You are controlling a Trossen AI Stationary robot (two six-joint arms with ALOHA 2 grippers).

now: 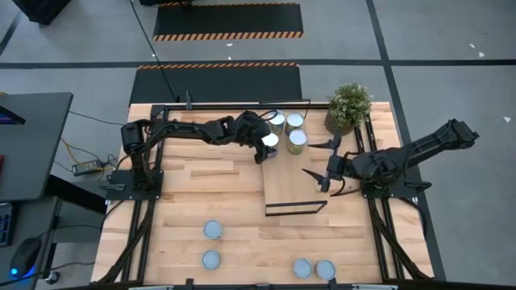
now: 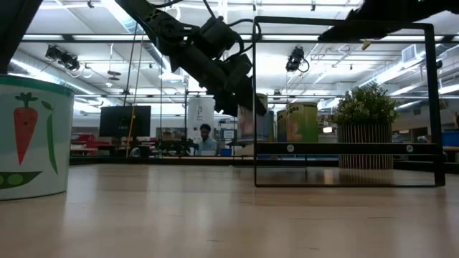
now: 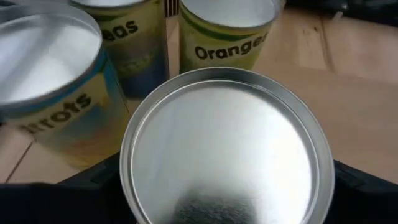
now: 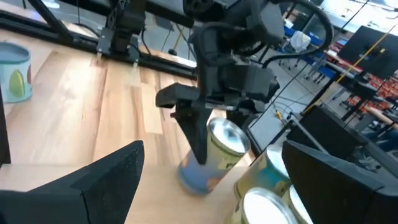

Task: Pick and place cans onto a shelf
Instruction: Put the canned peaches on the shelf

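Observation:
My left gripper reaches over the shelf's far left corner and is shut on a can, whose round silver top fills the left wrist view. The shelf, a light-wood board on a black wire frame, carries three other cans standing upright at its far end, right beside the held one. My right gripper hangs open and empty over the shelf's right side. Several more cans stand on the table near its front edge. My left gripper pinches the can's side wall between its two fingers, which stand on opposite sides of it just under the top rim. The fingers point down, slanting in from the table's left. The can is tilted; whether its lower end touches the shelf board, I cannot tell.
A potted green plant stands at the table's far right, beside the shelf. A can with a carrot picture stands close to the low camera. Bare board lies on the shelf's near half.

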